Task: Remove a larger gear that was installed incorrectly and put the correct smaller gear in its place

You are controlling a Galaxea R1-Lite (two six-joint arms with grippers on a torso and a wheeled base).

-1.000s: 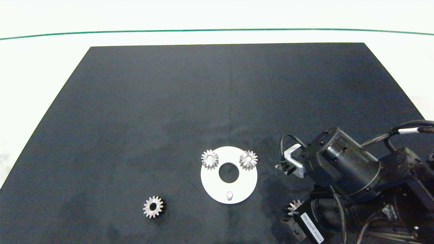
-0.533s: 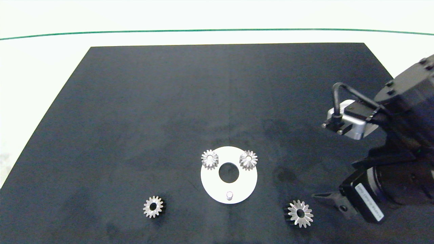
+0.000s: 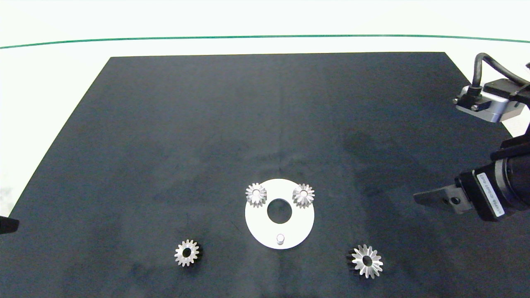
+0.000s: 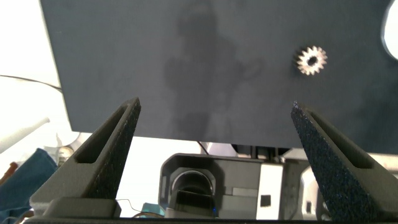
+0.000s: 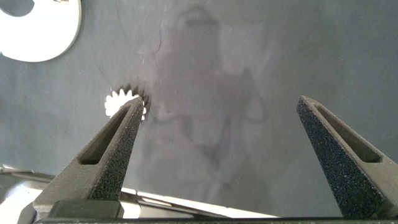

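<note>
The larger gear (image 3: 367,261), shiny with long flaring teeth, lies flat on the black mat to the right of the white round plate (image 3: 258,223). In the right wrist view the larger gear (image 5: 118,101) shows partly behind one finger. My right gripper (image 5: 219,102) hangs open and empty, up and to the right of that gear, by the mat's right edge. The smaller gear (image 3: 187,253) lies on the mat to the plate's left, and also shows in the left wrist view (image 4: 311,61). My left gripper (image 4: 216,106) is open and empty at the mat's near left edge.
Two small ridged gears (image 3: 256,194) (image 3: 303,195) sit on the plate's far side, flanking its centre hole. A short bare pin (image 3: 280,238) stands on the plate's near side. The black mat (image 3: 207,124) lies on a white table with a green line at the back.
The right arm has let go of the larger gear, then risen and pulled away to the right. A tip of the left arm has come in at the left edge.
</note>
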